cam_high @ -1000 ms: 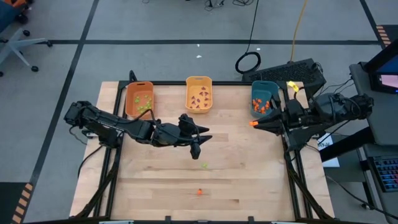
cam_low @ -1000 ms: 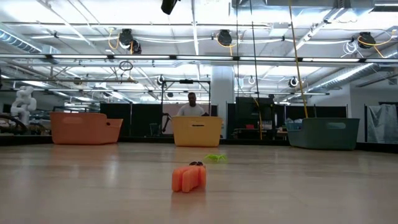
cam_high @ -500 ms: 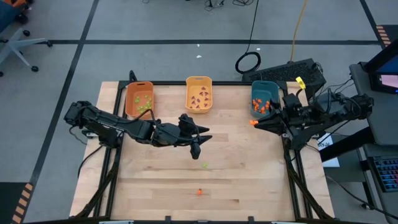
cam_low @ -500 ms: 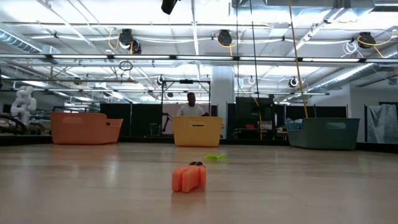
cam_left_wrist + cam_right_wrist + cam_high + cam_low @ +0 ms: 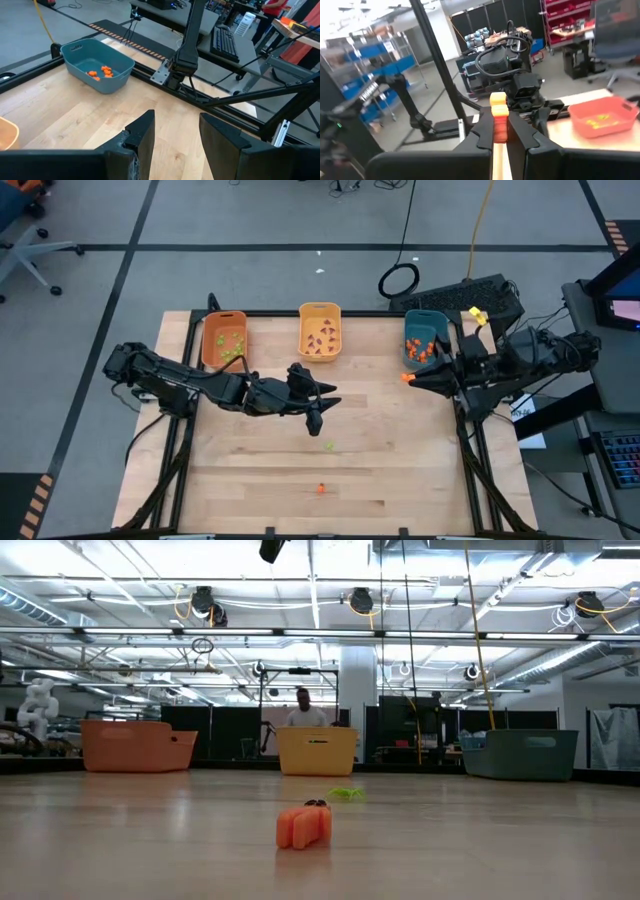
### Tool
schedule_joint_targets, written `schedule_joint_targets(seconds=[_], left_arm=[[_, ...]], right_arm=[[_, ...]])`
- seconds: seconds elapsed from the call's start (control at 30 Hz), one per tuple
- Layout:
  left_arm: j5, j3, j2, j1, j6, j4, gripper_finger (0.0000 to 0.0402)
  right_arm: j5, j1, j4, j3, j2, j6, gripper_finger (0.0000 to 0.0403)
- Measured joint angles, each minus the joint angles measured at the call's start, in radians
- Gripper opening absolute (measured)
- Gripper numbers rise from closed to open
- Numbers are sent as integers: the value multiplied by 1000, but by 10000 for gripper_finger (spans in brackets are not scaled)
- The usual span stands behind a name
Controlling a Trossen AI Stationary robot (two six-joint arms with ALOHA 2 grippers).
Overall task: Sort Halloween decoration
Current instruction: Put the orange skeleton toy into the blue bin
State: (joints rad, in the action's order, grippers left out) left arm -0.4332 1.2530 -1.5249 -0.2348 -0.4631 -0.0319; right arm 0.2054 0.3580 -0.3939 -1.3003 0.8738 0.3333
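Note:
The Halloween decoration is small trinkets. One orange trinket [image 5: 321, 489] and one light green trinket [image 5: 329, 446] lie loose on the wooden table, and both show in the low view, the orange one [image 5: 303, 826] nearer and the green one [image 5: 346, 794] behind it. My right gripper [image 5: 408, 378] is shut on another orange trinket [image 5: 498, 107], high above the table beside the teal bin's [image 5: 425, 338] near end. My left gripper [image 5: 318, 402] hangs open over the table's middle with nothing between its fingers [image 5: 145, 135]. My right gripper pinches the orange trinket between its two fingers, one on each side of its lower part [image 5: 499, 131]. The trinket's top sticks out past the fingertips. The fingers lie about level and point toward the table's left. The trinket is lifted clear of the table and bins.
Three bins stand along the far edge. An orange bin [image 5: 222, 338] holds green trinkets, a yellow bin [image 5: 319, 330] holds dark ones, and the teal bin [image 5: 97, 65] holds orange ones. A person [image 5: 303, 712] stands beyond the table. Bare wood lies near the front edge.
My right gripper has rolled a little about the line it points along. It has stayed in place and still holds the orange trinket.

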Motion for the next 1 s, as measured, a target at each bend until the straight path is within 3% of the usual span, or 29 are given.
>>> schedule_joint_targets(seconds=[0.2,0.4,0.6,1.0], left_arm=[[0,0,0,0,-2,0,154],[0,0,0,0,-2,0,154],[6,0,0,20,-2,-2,154],[5,0,0,73,-1,42,154]], right_arm=[[2,-4,-1,0,0,-108,6],[16,-31,-53,0,0,-111,6],[155,-67,-140,0,0,-29,6],[322,-230,-270,0,0,98,6]])
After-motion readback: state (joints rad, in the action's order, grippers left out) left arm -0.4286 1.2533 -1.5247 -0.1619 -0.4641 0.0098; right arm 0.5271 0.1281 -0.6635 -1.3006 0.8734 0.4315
